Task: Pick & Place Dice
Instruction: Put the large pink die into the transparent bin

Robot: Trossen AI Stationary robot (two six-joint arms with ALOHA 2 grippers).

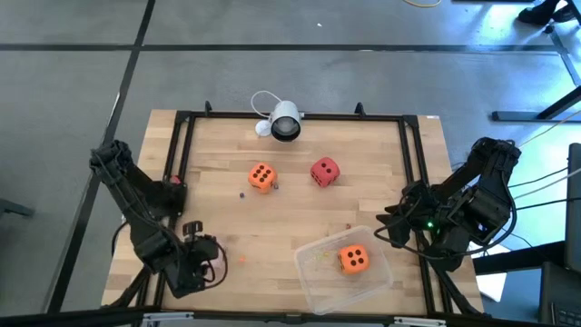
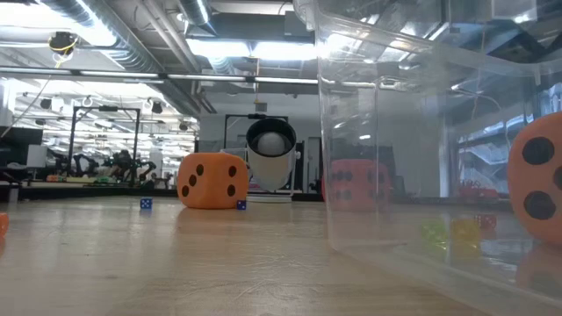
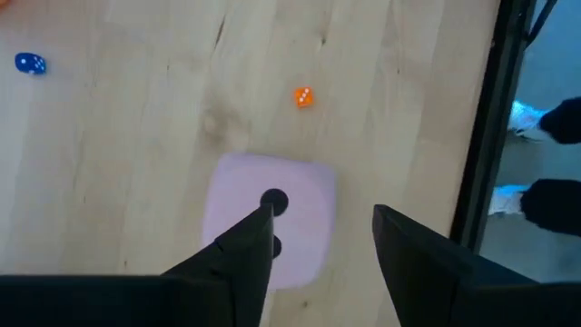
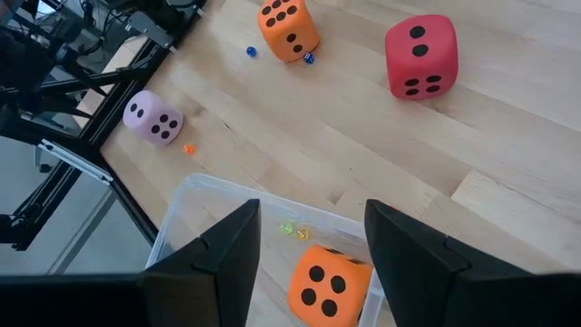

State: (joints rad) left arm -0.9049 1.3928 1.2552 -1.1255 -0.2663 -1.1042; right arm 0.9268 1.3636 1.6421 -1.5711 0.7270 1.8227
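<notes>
Left gripper [image 3: 313, 241] hangs over the table's [image 1: 227, 227] front-left corner, fingers parted above the pale pink die [image 3: 268, 218], grasping nothing. Right gripper [image 4: 304, 250] waits at the right edge, likewise open and empty. Four soft cubes with dark pips: one orange die [image 1: 261, 177] and one red die [image 1: 324, 171] mid-table, one orange die [image 1: 353, 259] inside the clear tub [image 1: 313, 272] near the front edge.
</notes>
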